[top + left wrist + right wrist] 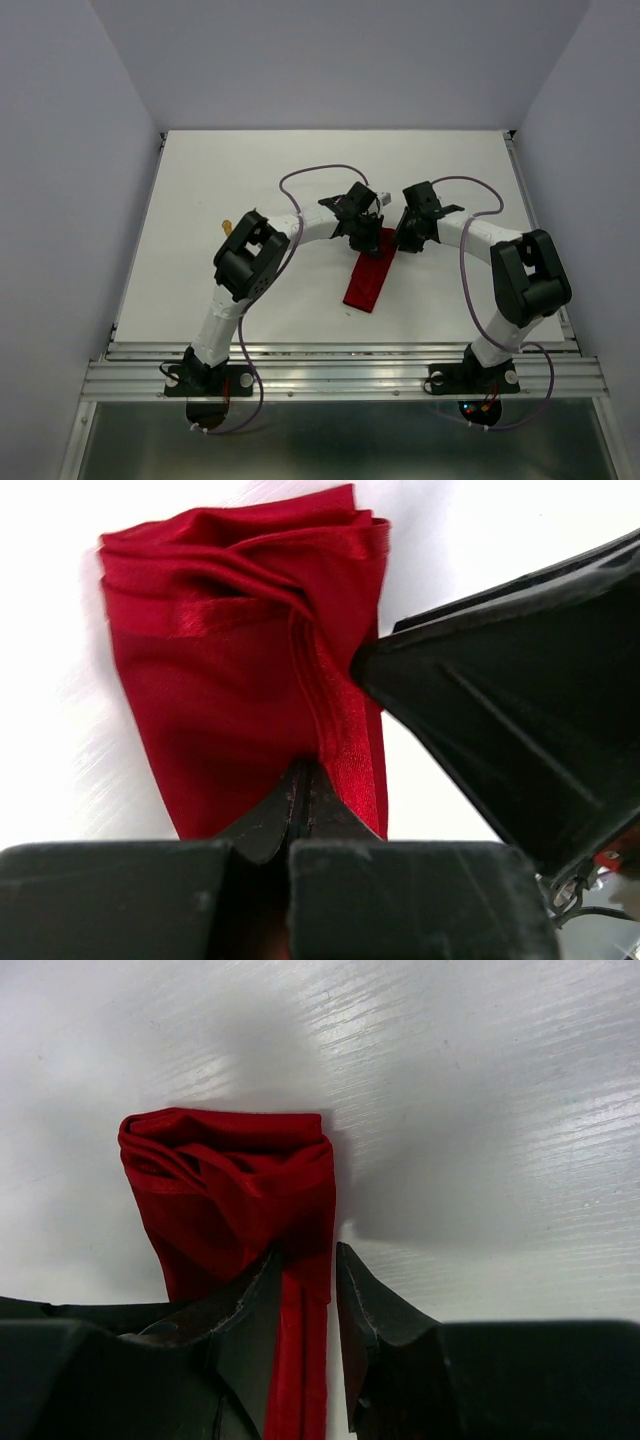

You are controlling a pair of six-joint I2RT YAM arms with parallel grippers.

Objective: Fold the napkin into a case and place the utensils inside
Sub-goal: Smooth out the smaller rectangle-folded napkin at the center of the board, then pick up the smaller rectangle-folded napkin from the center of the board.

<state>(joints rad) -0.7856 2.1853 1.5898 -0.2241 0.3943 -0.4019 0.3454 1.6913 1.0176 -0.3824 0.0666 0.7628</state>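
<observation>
Top view: both arms bend at raised elbows and reach inward, wrists meeting just above frame centre.

Left gripper point(368, 230): tips pressed together at the hem of the case point(368, 280). I cannot tell if a layer is caught.

Right gripper point(408, 238): 2 fingers point(250, 1310) spread, straddling the case's folded edge.

Case: narrow red satin strip, glossy and hemmed. It is bunched into soft creases toward the top of both wrist views. It lies slantwise at centre of the white, finely streaked table point(200, 200).
</observation>
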